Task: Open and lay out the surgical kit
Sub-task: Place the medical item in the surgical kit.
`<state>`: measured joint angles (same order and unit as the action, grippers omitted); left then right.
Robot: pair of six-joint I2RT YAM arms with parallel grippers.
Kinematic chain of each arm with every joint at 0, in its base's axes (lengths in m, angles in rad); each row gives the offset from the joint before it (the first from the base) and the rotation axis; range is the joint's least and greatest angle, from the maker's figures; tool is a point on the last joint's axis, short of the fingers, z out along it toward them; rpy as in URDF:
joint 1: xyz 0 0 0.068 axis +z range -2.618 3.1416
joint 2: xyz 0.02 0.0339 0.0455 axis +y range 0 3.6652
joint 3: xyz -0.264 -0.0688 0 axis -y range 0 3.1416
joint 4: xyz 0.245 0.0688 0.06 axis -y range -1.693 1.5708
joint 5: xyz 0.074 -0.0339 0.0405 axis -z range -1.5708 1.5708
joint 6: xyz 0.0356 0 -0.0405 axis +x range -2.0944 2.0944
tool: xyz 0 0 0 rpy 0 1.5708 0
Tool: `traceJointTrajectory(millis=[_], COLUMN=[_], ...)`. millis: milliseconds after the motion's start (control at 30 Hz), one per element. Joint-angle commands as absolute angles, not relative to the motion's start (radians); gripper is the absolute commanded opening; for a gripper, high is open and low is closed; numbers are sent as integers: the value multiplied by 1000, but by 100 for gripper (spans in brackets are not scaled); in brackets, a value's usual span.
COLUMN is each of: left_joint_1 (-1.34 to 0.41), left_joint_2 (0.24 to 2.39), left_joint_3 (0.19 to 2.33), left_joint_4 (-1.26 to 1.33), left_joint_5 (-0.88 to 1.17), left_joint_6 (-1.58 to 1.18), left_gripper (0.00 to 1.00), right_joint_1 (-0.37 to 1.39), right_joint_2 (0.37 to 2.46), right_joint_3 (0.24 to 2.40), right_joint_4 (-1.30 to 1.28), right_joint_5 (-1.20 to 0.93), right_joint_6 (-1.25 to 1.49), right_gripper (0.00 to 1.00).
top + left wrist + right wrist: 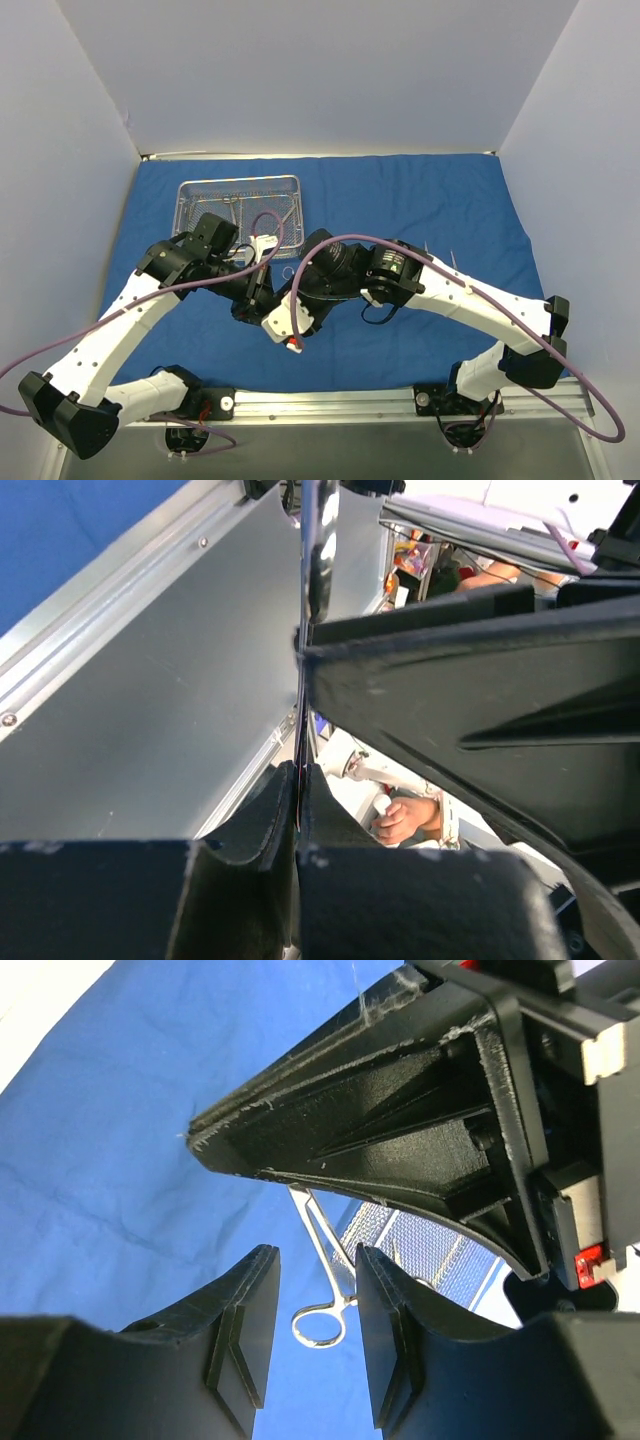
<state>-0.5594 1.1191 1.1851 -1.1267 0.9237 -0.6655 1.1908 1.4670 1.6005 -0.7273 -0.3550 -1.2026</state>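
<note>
Top view: the left arm (110, 330) and right arm (480, 300) fold inward, and their wrists meet over the blue cloth (450, 210) just in front of the tray (240, 181). The fingertips are hidden there.

Left wrist: the left fingers (250, 825) are clamped on a thin instrument (320, 550), seen edge-on.

Right wrist: the right fingers (245, 1330) stand parted on either side of its ring handle; contact is unclear.

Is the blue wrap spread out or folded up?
Spread out. The blue wrap lies flat in one broad sheet, and the mesh tray sits uncovered on its far-left part.
</note>
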Motion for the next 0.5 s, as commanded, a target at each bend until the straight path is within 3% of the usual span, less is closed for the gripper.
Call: traceJointTrajectory(millis=[0, 233, 467], left_joint_1=[-586, -624, -632], left_joint_2=[1106, 1129, 1141], left_joint_3=[1218, 1232, 1242], left_joint_4=[-1129, -1129, -1135], left_joint_5=[931, 922, 930], left_joint_6=[-667, -667, -652], left_gripper=[2, 2, 2], right_joint_1=[1187, 1187, 1189], right_joint_2=[1436, 1436, 1431], right_joint_3=[1580, 1574, 1571], right_joint_4=[-716, -709, -736], right_joint_5=[-334, -321, -311], right_joint_6=[-1219, -1224, -1232], right_gripper=[36, 36, 28])
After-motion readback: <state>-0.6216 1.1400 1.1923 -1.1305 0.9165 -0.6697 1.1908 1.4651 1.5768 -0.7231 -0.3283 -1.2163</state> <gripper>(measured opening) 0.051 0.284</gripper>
